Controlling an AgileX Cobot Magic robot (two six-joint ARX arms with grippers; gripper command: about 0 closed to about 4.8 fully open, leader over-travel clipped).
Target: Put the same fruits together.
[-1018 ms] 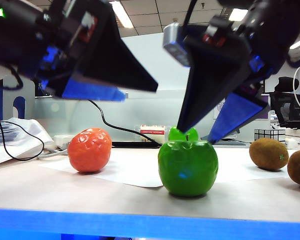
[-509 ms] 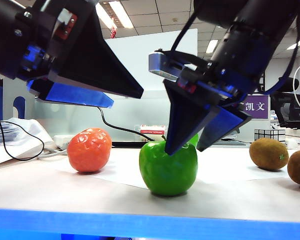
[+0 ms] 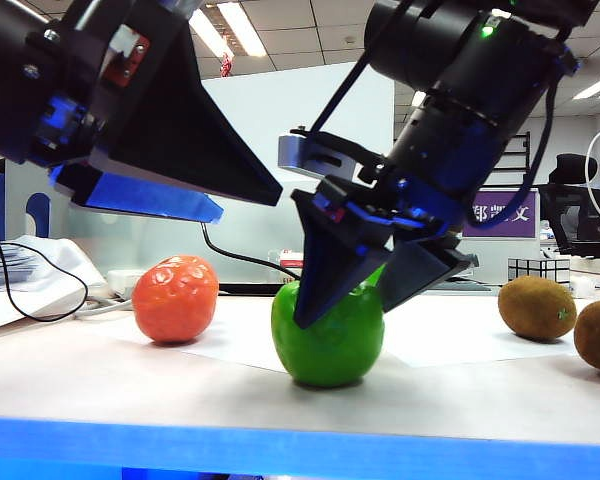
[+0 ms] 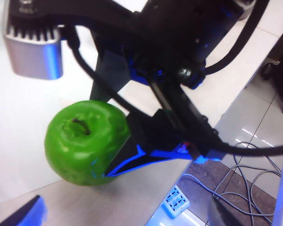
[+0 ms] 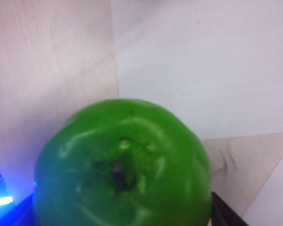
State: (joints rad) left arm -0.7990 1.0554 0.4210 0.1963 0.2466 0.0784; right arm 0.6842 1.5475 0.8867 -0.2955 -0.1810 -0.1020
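The right end effector [image 3: 365, 290] is straddling a green apple [image 3: 328, 335] that is sitting on the table [image 3: 280, 400], its jaws spread wide with one finger on each side of the fruit. The left end effector [image 3: 235, 195] is hanging above the table with its jaws wide, gripping nothing. An orange [image 3: 176, 298] is lying to the left of the apple, and two kiwis [image 3: 537, 307] are lying at the table's right end.
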